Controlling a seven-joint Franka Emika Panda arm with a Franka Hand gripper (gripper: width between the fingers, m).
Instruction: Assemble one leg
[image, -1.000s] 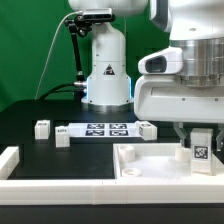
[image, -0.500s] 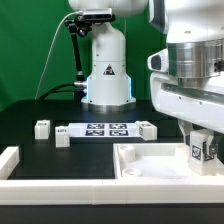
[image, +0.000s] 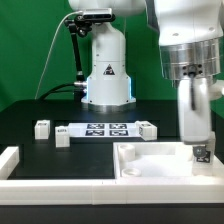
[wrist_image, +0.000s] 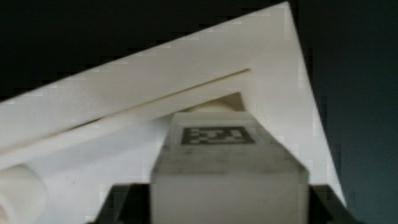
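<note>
1. Over the tray's (image: 150, 165) corner on the exterior view's right, the gripper (image: 199, 150) clamps the leg (wrist_image: 221, 160), tag outward.
2. Leg stands upright, low inside the rim, likely being turned to screw its end into the corner seat.

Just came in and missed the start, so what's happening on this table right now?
The arm's gripper holds a small white tagged leg standing in the large white tray piece, near its corner on the exterior view's right. In the wrist view, the leg sits between the fingers in that corner. Other small blocks lie by the marker board, untouched.
</note>
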